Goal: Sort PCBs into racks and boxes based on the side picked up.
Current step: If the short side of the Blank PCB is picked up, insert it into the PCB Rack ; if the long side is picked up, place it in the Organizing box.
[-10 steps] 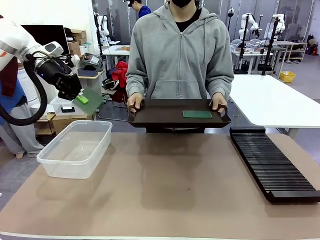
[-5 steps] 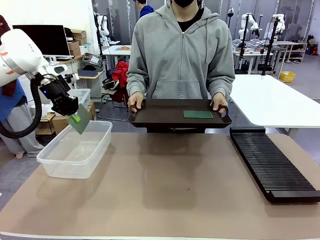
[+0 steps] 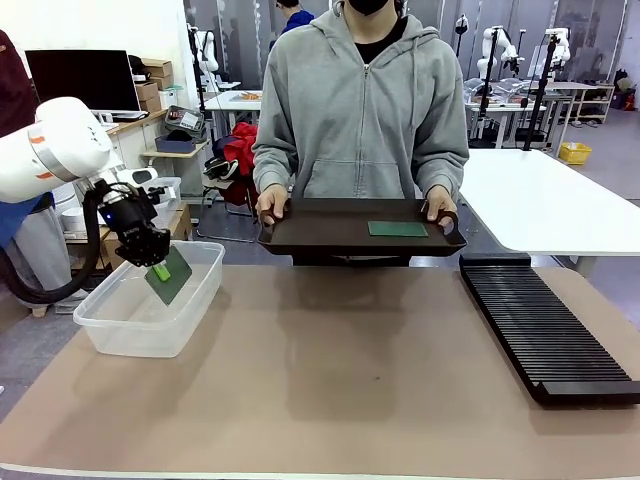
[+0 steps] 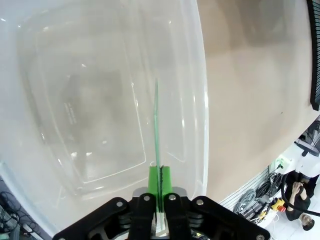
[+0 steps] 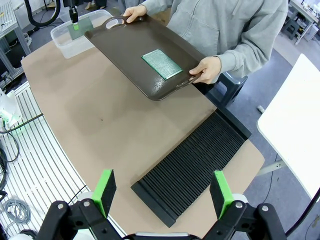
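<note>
The front camera sits at the middle of the desk's (image 3: pixel 350 370) near edge. It faces across to the person (image 3: pixel 360 120) at the far edge and takes in the whole top, from the clear tub (image 3: pixel 128 335) by the left edge to the black rack (image 3: pixel 545 330) along the right. The left wrist camera hangs close over that tub, looking straight down along the left claw (image 4: pixel 159 176) at the PCB (image 4: pixel 156 120) edge-on, with a sliver of rack in its upper right corner. The right wrist camera rides high over the near right part of the desk, looking down past the right claw (image 5: pixel 163 187). All three views share the tub and rack.
</note>
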Robot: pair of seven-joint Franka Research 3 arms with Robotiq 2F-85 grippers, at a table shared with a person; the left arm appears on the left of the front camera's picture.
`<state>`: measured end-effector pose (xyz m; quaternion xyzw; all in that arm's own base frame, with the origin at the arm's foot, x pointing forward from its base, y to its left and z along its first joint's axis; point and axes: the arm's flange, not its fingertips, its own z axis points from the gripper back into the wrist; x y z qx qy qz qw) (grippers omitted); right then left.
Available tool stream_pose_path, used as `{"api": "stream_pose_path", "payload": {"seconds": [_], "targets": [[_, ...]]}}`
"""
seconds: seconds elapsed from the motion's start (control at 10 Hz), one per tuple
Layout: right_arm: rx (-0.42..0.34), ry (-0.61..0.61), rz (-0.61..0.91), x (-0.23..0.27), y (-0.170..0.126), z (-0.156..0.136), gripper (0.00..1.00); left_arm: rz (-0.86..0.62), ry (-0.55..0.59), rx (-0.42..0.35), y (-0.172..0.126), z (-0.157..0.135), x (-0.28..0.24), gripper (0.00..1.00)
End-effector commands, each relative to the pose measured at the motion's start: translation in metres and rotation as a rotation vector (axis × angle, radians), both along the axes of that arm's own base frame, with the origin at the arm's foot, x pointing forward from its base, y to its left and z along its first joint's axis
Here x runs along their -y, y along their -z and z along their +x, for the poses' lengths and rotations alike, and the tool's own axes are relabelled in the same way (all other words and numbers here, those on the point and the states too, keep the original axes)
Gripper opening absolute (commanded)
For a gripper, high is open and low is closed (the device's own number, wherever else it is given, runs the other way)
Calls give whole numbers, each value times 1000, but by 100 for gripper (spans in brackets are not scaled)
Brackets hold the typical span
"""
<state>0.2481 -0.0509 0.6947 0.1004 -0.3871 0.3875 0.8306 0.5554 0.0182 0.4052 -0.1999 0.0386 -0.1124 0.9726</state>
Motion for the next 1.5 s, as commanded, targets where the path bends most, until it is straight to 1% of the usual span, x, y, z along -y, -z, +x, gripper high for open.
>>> {"api": "stream_pose_path", "payload": {"seconds": [0.0, 0.2, 0.4, 0.5, 0.8, 1.1, 1.3, 1.4], "targets": [[-8, -3, -1, 0, 2, 0, 100, 16, -24, -2, 9, 0, 5, 3], [-8, -3, -1, 0, 2, 0, 100, 39, -41, 11, 16, 2, 2, 3], [-8, -3, -1, 0, 2, 0, 100, 35, -45, -3, 25, 4, 3, 3], [-8, -3, -1, 0, 2, 0, 100, 47, -51, 2, 31, 6, 2, 3], [-8, -3, -1, 0, 2, 0, 100, 21, -84, 28, 46, 9, -3, 3], [-8, -3, -1, 0, 2, 0, 100, 37, -104, -24, 63, 13, -11, 3], [-8, -3, -1, 0, 2, 0, 100, 32, -113, -42, 67, 13, -13, 3], [-8, -3, -1, 0, 2, 0, 100, 32, -122, -47, 67, 14, -13, 23]]}}
